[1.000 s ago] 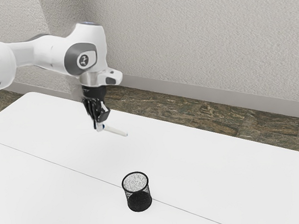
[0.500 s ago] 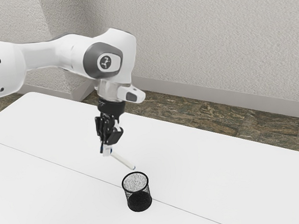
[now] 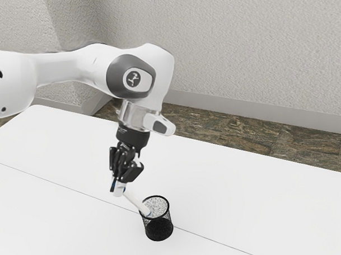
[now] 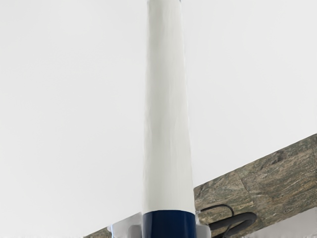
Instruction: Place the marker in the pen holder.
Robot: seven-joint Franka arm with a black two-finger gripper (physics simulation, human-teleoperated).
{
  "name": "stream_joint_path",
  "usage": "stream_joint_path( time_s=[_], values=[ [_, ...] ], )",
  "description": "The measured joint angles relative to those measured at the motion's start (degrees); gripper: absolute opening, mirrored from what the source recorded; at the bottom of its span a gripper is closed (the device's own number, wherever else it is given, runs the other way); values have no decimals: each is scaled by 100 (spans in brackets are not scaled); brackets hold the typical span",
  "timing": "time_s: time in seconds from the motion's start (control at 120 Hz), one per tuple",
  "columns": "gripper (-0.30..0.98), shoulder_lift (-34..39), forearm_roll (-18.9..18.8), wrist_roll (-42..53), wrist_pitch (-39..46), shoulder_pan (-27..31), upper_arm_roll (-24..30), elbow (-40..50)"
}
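My fingers (image 3: 119, 189) grip the marker (image 3: 135, 201) at lower left in the exterior view, its long axis slanting down-right to the pen holder (image 3: 158, 228), tip inside or above I can't tell, and in the wrist view it stretches straight away from them.

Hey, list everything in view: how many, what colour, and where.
Slim marker: one, white with blue, slanting from the gripper to the pen holder's mouth
Round mesh pen holder: one, black, upright on the table
Smooth seamed table: one, white, beneath the holder
Marbled floor: one, brown, beyond the table
Textured wall: several faces, pale grey, background
Jointed robot arm: one, white and grey, from the exterior view's left
Two-finger gripper: one, black, jaws shut on the marker
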State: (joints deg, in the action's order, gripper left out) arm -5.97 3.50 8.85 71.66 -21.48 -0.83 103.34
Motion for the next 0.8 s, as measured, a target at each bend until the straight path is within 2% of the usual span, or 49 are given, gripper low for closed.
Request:
stream_joint_path(
  time_s=[0.233, 0.8],
  values=[
    [-10, -213, -45, -118, 158, 338, -3, -75],
    [-9, -1164, -89, -237, 779, 451, -7, -496]
  ],
)
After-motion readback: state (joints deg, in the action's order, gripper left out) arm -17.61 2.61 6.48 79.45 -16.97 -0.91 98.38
